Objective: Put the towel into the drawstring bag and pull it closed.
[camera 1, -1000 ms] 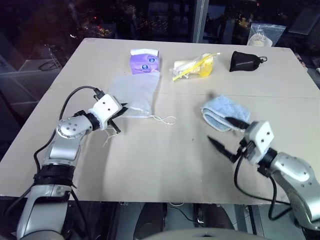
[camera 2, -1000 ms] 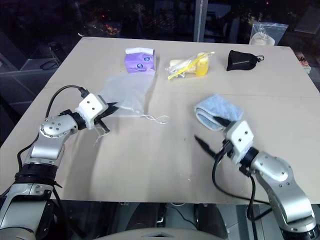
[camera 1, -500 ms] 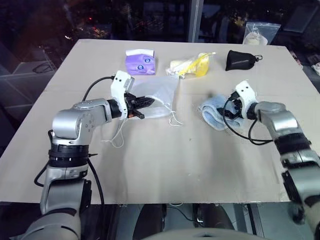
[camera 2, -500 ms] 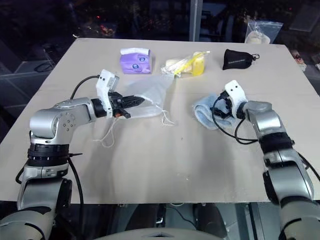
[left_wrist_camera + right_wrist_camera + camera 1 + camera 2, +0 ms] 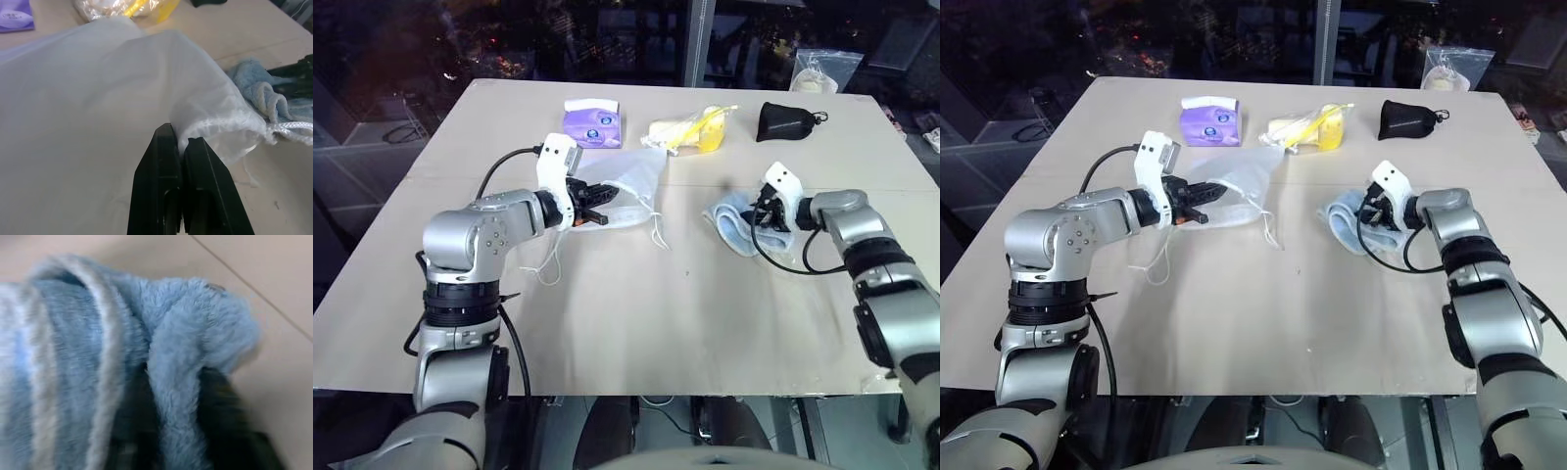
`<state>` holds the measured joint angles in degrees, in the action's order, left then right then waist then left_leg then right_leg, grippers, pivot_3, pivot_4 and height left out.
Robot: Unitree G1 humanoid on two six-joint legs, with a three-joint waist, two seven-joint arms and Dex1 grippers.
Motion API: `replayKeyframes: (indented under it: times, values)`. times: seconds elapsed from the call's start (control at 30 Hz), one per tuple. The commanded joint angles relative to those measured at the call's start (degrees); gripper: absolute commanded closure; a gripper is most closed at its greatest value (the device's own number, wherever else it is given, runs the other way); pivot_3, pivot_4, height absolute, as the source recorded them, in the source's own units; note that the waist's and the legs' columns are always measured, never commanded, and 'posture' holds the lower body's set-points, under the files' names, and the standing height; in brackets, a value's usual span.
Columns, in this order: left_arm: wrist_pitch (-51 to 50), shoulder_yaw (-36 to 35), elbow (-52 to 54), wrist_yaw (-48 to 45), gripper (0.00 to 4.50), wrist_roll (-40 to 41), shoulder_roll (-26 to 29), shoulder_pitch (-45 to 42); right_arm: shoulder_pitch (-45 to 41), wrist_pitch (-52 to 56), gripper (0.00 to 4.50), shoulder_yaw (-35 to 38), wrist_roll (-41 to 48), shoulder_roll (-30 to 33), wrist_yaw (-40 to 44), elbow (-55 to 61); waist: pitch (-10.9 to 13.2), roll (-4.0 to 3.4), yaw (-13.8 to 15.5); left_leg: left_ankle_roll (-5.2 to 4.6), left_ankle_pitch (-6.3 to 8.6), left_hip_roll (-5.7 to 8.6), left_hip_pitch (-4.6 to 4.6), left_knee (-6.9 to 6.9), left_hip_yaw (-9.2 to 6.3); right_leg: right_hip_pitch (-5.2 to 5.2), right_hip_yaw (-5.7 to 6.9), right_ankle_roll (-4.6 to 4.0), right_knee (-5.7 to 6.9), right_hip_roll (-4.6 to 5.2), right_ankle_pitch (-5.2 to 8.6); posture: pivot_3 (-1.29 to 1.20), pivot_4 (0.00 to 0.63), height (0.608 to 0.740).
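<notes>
Left gripper (image 5: 182,142) is pinching the drawstring bag (image 5: 625,182) rim; right gripper (image 5: 1377,211) (at three o'clock) is closing on the towel (image 5: 146,347).

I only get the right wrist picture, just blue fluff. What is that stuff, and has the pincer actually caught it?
Observer: It is the towel, lying on the table. The right pincer is closing on a fold of it.
Operator: Where does it go?
Observer: Into the drawstring bag, lying to the towel's left.
Operator: Is anything holding that bag?
Observer: Yes, the left pincer is shut on the bag's gathered edge.
</notes>
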<state>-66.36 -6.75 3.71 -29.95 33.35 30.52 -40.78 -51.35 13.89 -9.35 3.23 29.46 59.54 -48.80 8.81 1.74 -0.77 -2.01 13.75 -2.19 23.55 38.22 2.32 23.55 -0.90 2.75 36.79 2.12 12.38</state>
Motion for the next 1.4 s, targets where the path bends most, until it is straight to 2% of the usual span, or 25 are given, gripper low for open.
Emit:
replayKeyframes:
  times: [0.03,0.13,0.23,0.3,0.4,0.57,0.7,0.8,0.9,1.0,1.2,1.4]
  values:
    - [-5.5,0.1,1.3,-2.5,4.50,3.9,0.4,-2.6,14.2,5.8,4.48,7.2,14.6,-2.1,4.3,27.8,0.0,-0.03,0.0,0.02,0.00,-0.01,0.17,-0.04,-0.12,0.15,0.05,0.02,0.03,-0.04,0.01,0.00,0.150,0.740]
    - [-8.3,0.7,0.4,-2.6,4.50,4.5,0.2,-4.2,23.9,12.6,4.48,9.4,22.0,-3.5,1.2,48.7,0.2,-0.37,-0.1,0.10,-0.03,-0.05,0.33,-0.28,-0.32,0.41,0.10,0.04,0.07,-0.11,0.03,0.00,0.150,0.740]
    - [-10.3,2.6,-0.5,-3.2,4.50,5.0,-1.1,-6.3,27.5,17.1,4.48,3.9,23.0,-8.8,-6.1,62.8,0.3,-0.50,-0.4,0.05,0.00,0.07,0.25,-0.33,-0.13,0.60,-0.19,0.04,0.13,-0.12,0.03,0.00,0.150,0.740]
    - [-11.0,4.3,-0.8,-3.4,4.50,5.5,-2.8,-7.9,25.4,16.7,4.48,-3.5,16.3,-13.2,-12.0,62.9,0.2,-0.40,-0.3,0.05,-0.01,0.08,0.15,-0.32,-0.17,0.52,-0.16,0.03,0.12,-0.17,0.04,0.00,0.150,0.740]
    - [-12.3,5.2,-0.3,-3.6,4.50,5.9,-4.2,-9.1,22.7,16.9,4.48,-8.6,8.6,-16.9,-18.9,58.1,0.3,-0.42,-0.3,0.18,-0.10,0.04,0.16,-0.25,-0.26,0.54,-0.15,-0.01,0.15,-0.35,0.01,0.00,0.150,0.740]
    - [-12.9,6.4,0.8,-4.3,4.50,6.3,-4.0,-9.8,21.2,18.0,4.48,-9.0,3.4,-19.6,-27.7,54.3,0.3,-0.40,0.2,0.25,-0.15,0.10,0.31,-0.10,-0.20,0.53,-0.19,-0.02,0.09,-0.10,0.00,0.00,0.150,0.740]
    - [-15.1,6.7,2.0,-5.2,4.50,7.2,-2.2,-8.8,23.2,20.2,4.48,-1.8,8.0,-24.1,-32.5,53.1,0.3,-0.38,0.0,0.25,-0.15,0.10,0.32,-0.12,-0.14,0.53,-0.25,-0.01,0.05,-0.09,0.00,0.00,0.150,0.740]
    - [-16.2,7.5,2.2,-7.8,4.50,7.8,1.8,-7.5,25.3,21.1,4.48,4.6,13.6,-25.5,-32.6,55.1,0.3,-0.38,-0.1,0.26,-0.14,0.07,0.31,-0.28,-0.22,0.60,-0.18,-0.01,0.07,-0.19,0.00,0.00,0.150,0.740]
    - [-14.6,9.4,1.7,-10.5,4.50,7.2,5.8,-7.0,27.0,22.1,4.48,7.3,15.9,-24.3,-32.6,56.9,0.3,-0.39,-0.2,0.26,-0.14,0.07,0.24,-0.49,-0.24,0.62,-0.16,-0.03,0.07,-0.22,0.01,0.00,0.150,0.740]
    - [-12.9,10.4,0.4,-11.7,4.50,6.3,7.4,-7.8,28.2,22.6,4.48,7.7,17.5,-22.8,-32.1,58.7,0.3,-0.39,-0.2,0.26,-0.14,0.07,0.23,-0.53,-0.25,0.64,-0.15,-0.03,0.07,-0.22,0.01,0.00,0.150,0.740]
    - [-4.3,11.1,-3.6,-11.1,4.50,2.5,5.7,-10.9,31.0,26.5,4.48,2.9,24.2,-16.2,-22.1,65.7,0.3,-0.38,0.1,0.25,-0.14,0.13,0.27,-0.50,-0.21,0.62,-0.18,-0.02,0.02,-0.15,0.02,0.00,0.150,0.740]
    - [-2.5,10.5,-5.2,-11.3,4.50,2.1,3.2,-13.7,30.9,26.0,4.48,-1.1,21.6,-12.8,-22.1,66.0,0.3,-0.37,-0.1,0.25,-0.14,0.11,0.26,-0.49,-0.15,0.63,-0.14,-0.02,0.02,-0.24,0.02,0.00,0.150,0.740]
